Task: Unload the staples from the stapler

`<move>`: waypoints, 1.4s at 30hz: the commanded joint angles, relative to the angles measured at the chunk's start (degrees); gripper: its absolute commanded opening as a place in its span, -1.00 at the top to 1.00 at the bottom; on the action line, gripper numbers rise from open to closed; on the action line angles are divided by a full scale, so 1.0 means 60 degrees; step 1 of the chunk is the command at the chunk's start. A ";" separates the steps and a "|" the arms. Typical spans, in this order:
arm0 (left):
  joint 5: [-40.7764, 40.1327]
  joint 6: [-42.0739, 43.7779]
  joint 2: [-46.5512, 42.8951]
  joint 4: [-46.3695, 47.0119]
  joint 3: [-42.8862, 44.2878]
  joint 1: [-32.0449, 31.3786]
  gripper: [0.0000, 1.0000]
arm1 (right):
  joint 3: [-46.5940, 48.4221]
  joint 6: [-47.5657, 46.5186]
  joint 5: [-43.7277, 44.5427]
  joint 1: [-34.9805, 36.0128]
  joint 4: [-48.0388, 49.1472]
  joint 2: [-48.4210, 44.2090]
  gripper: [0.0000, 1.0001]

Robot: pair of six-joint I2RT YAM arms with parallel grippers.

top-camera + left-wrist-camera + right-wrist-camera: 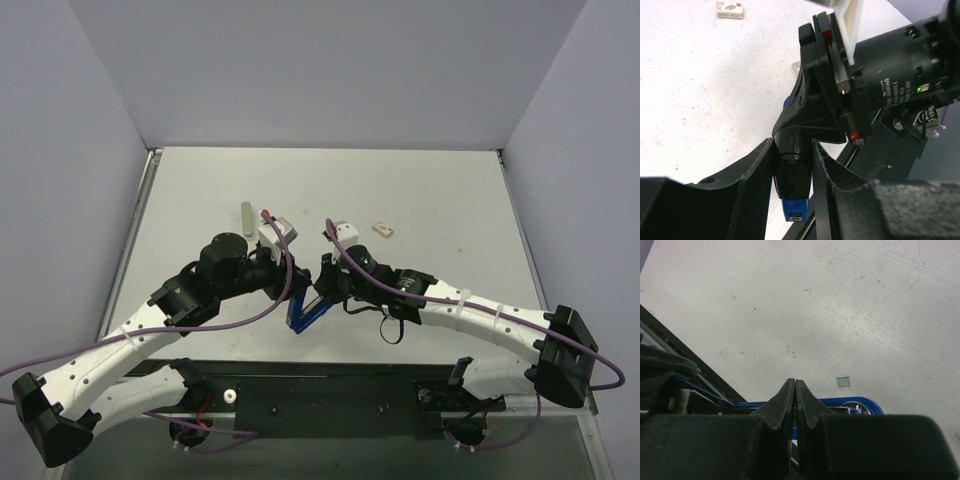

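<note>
Blue stapler [305, 313] raised between both arms near the table's [420, 190] front edge.
The left gripper [792, 152] clamps its dark end; the right gripper [795, 386], fingers pressed together, sits just over its blue body; staples [843, 381] lie beyond.

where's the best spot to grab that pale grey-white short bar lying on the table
The pale grey-white short bar lies flat on the white table, with its long axis running away from the arms. So probably grip its middle from straight above, closing across the narrow width. The flat pose leaves only its thin long edges to catch.
</note>
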 commanded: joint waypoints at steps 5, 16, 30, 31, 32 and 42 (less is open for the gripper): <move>-0.1021 -0.0490 -0.0376 0.1948 0.0164 0.0016 1.00 | -0.0579 0.0245 0.0764 0.0038 0.0632 0.0340 1.00; -0.2560 -0.0944 -0.1079 0.2929 -0.0393 0.0002 1.00 | -0.0990 0.0391 0.0985 0.0024 0.0764 0.0311 1.00; -0.3029 -0.1310 -0.1445 0.5009 -0.1183 0.0016 1.00 | -0.0712 0.0128 0.0297 0.0009 0.1144 0.0852 1.00; -0.3030 -0.1325 -0.1460 0.5198 -0.1199 0.0002 1.00 | -0.0682 0.0142 0.0238 0.0009 0.1174 0.0897 1.00; -0.3088 -0.1339 -0.1461 0.5258 -0.1243 0.0002 1.00 | -0.0653 0.0142 0.0107 0.0009 0.1261 0.0984 1.00; -0.3527 -0.1427 -0.1138 0.5449 -0.1184 0.0002 1.00 | -0.0754 -0.0019 -0.0055 -0.0283 0.2108 0.0985 1.00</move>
